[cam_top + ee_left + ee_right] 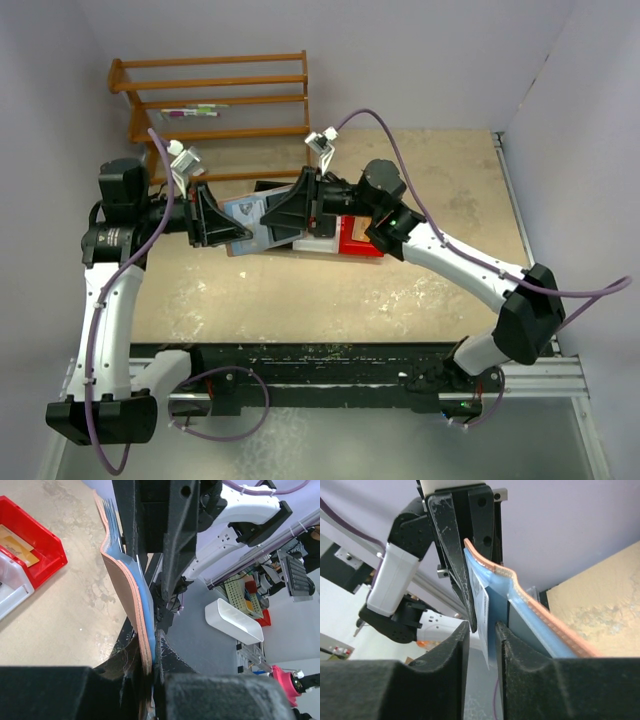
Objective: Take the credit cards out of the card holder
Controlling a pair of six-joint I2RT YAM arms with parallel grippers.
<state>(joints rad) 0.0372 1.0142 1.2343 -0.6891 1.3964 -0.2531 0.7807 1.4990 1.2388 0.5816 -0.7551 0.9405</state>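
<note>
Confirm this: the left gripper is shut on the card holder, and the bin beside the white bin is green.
Wrong colour: the left wrist view shows a red bin beside the white bin, not a green one. The left gripper is indeed shut on the card holder.

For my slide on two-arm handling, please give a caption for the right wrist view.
Right fingers straddle a pale card in the blue-lined wallet that the left fingers grip.
</note>
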